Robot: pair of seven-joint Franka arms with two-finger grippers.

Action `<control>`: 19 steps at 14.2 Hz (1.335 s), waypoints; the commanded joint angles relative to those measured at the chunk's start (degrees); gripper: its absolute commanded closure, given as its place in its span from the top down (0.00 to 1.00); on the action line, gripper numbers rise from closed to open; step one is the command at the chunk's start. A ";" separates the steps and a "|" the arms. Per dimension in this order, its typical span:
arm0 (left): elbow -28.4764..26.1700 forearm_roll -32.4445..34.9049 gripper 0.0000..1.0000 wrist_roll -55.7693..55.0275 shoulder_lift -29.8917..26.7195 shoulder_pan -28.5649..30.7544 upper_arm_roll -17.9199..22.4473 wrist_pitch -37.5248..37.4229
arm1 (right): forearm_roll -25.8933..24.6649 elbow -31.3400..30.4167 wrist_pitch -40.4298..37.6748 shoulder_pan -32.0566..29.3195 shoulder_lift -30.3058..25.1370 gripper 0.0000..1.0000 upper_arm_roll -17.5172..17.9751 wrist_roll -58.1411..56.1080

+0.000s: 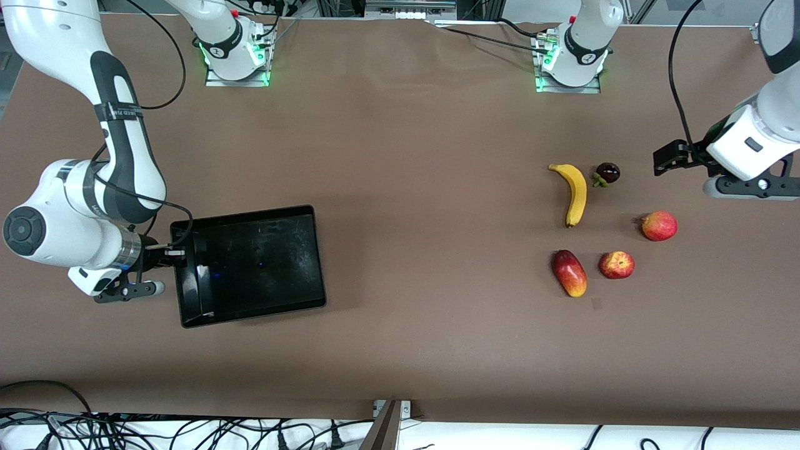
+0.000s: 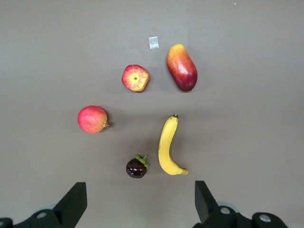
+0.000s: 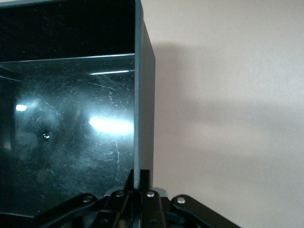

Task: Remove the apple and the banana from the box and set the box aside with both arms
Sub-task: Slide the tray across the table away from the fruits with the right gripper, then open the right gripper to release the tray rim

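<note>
Right gripper [image 1: 177, 253] is at the black tray [image 1: 250, 265], jaws pinching its low wall at the edge toward the right arm's end of the table [image 1: 400, 156] — the right wrist view shows the wall [image 3: 144, 95] clamped between them. Tray is held up off the table, well apart from the fruit.

Left gripper [image 1: 662, 157] hangs over the table near the fruit cluster, jaws spread wide — nothing between the fingers [image 2: 73, 202].

Banana [image 1: 576, 194] lies farthest from the front cam w/ a dark mangosteen [image 1: 607, 173] just beside it. Apple [image 1: 617, 264] is nearer the cam, beside the oblong mango [image 1: 569, 272]. Rounder red fruit [image 1: 659, 225] sits btw. them, toward the left arm's end.
</note>
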 commanded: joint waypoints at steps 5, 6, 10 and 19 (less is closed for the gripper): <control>2.00 -1.63 1.00 0.91 0.60 -0.37 -0.55 -1.52 | 1.79 -7.76 3.83 -1.64 -2.25 0.00 -0.09 -0.31; 2.00 -1.63 1.00 0.91 0.68 -0.46 -0.55 -1.52 | 1.79 -7.77 3.39 -1.73 -2.25 0.22 -0.09 -0.05; 2.00 -1.63 1.00 0.91 0.68 -0.46 -0.82 -1.43 | 1.70 -7.33 2.60 -1.64 -4.70 1.00 -0.09 0.21; 2.09 -1.63 1.00 0.91 0.68 -0.20 -0.82 -1.43 | -3.92 5.49 -22.69 -1.03 -19.46 1.00 0.78 2.67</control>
